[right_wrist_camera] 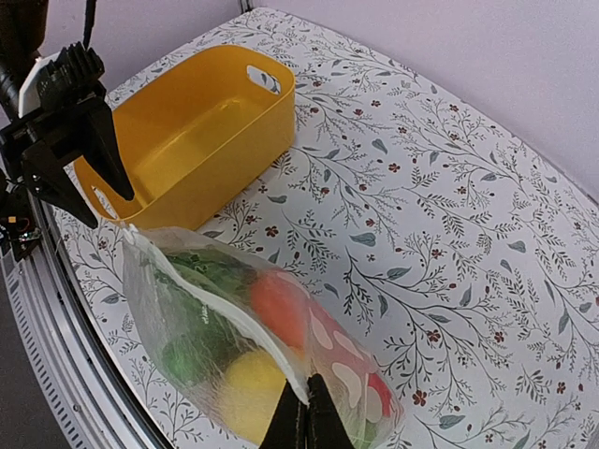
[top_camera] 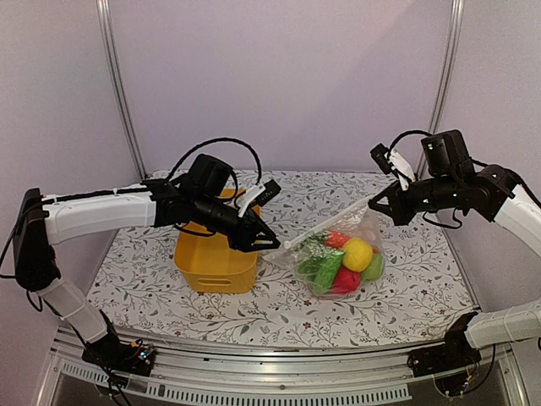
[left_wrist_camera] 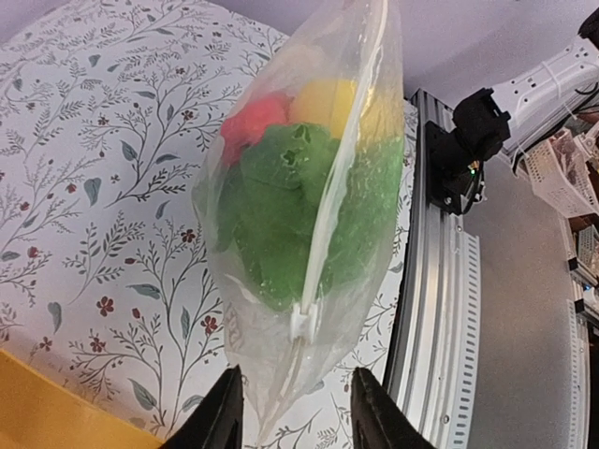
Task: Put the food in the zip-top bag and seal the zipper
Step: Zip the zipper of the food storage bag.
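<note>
A floral-patterned desk [top_camera: 406,288] carries a yellow tub [top_camera: 215,266] on the left side, with the bag [top_camera: 365,227] just right of it, near the middle. The bag lies slanted, its belly low toward the desk and its mouth edge raised toward the right. The right gripper [top_camera: 378,203] is pinched tight on the bag's upper right corner, holding it up. The left gripper [top_camera: 269,239] hovers over the tub's right rim with its fingers partly open; the bag's other end sits between the fingertips, and I cannot tell whether they touch it. The food [top_camera: 342,262] is all inside the bag: green pieces, a yellow piece, red and orange-red ones, bunched together. The zipper [left_wrist_camera: 348,159] runs along the top edge from gripper to gripper, with a small white slider [left_wrist_camera: 301,324] close to the left gripper's end
</note>
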`<move>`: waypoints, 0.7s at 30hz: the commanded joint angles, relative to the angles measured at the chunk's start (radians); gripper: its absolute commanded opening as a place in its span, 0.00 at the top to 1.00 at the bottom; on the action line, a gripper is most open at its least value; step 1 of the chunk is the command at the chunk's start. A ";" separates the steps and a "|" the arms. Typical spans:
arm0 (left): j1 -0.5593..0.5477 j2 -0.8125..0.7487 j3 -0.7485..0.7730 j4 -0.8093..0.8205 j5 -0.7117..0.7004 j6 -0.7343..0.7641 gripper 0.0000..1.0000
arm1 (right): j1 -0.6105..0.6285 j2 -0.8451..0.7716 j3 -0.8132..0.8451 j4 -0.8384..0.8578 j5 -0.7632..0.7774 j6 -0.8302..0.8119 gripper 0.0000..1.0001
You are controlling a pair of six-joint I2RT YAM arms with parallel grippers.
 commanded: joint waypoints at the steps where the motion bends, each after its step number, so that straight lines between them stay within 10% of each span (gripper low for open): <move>1: 0.027 -0.039 0.004 0.013 -0.026 -0.006 0.60 | -0.006 0.009 0.001 0.041 0.024 0.010 1.00; 7: 0.046 -0.057 0.005 0.015 -0.089 -0.023 0.50 | -0.006 0.023 0.006 0.045 0.041 0.016 0.95; 21: 0.089 -0.074 0.129 -0.017 -0.417 -0.177 0.32 | -0.007 0.050 0.157 0.047 0.138 0.100 0.39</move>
